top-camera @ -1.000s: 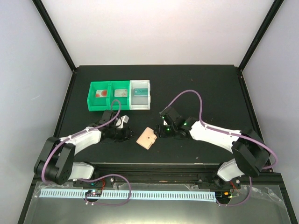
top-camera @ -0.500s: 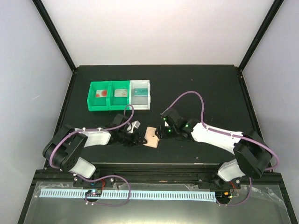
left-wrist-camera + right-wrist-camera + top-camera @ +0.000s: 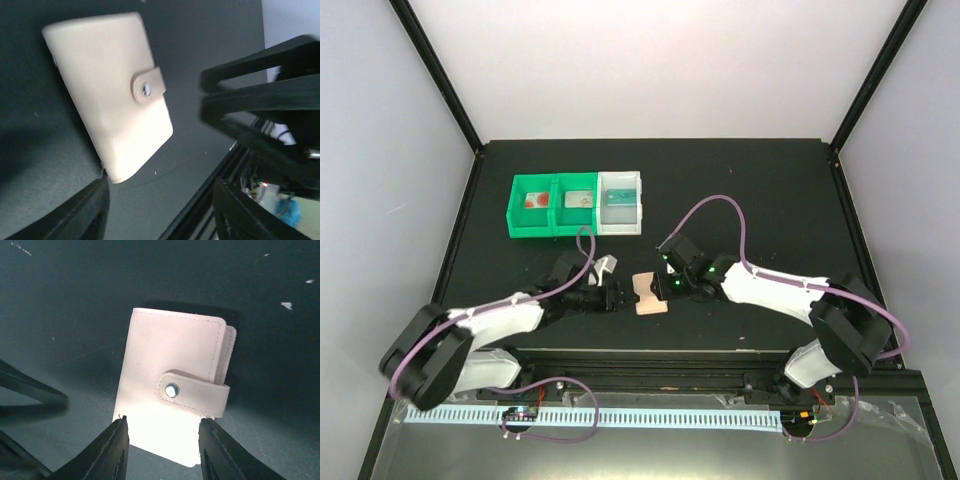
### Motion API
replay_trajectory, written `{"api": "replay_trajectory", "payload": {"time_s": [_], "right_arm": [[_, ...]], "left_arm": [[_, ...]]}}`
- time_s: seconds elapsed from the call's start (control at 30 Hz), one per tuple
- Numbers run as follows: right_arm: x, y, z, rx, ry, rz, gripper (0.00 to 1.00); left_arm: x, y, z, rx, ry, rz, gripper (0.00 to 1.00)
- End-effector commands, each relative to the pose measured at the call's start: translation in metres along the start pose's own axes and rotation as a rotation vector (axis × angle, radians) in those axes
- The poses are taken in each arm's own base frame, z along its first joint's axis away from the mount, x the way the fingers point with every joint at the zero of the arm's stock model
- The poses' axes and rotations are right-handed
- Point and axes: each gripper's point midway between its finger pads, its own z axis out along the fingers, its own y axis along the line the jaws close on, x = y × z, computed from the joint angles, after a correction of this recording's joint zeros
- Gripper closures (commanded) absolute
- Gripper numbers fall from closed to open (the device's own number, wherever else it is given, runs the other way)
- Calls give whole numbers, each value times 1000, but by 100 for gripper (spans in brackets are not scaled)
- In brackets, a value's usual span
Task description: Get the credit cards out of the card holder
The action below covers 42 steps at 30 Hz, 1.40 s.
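Back from the wallet (image 3: 172, 367) the left pincer (image 3: 160, 186) has been brought since half a second ago, and the wallet has been shifted slightly toward the right pincer (image 3: 162, 421). Both pincers are seen spread wide, with nothing held. The wallet lies shut on the tabletop (image 3: 760, 200) between them, its tab snapped. Three cards (image 3: 579, 199) are seen in bins (image 3: 516, 222), well beyond the left pincer.
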Motion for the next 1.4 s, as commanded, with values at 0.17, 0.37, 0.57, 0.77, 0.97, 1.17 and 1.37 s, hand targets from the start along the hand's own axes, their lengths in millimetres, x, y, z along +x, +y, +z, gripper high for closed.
{"api": "replay_trajectory", "payload": {"time_s": [0.17,0.37,0.57,0.77,0.97,1.17,1.37], "right_arm": [[-9,16,15,35,4,-59,63],[-16,15,22,104,13,-89,65],[-13,10,28,159,34,-116,65],[-8,8,32,203,67,-139,65],[0,6,38,220,88,-138,67],[17,-2,56,268,133,-152,69],[36,-18,67,357,187,-184,75]], "left_arm": [[-44,-23,-89,-252,-351,181,27],[-58,-48,-146,-307,-539,241,1],[-52,-53,-170,-315,-601,238,1],[-46,-55,-184,-289,-657,241,1],[-43,-50,-190,-309,-678,241,1],[-40,-40,-181,-321,-651,230,1],[-37,-35,-174,-312,-628,213,1]]}}
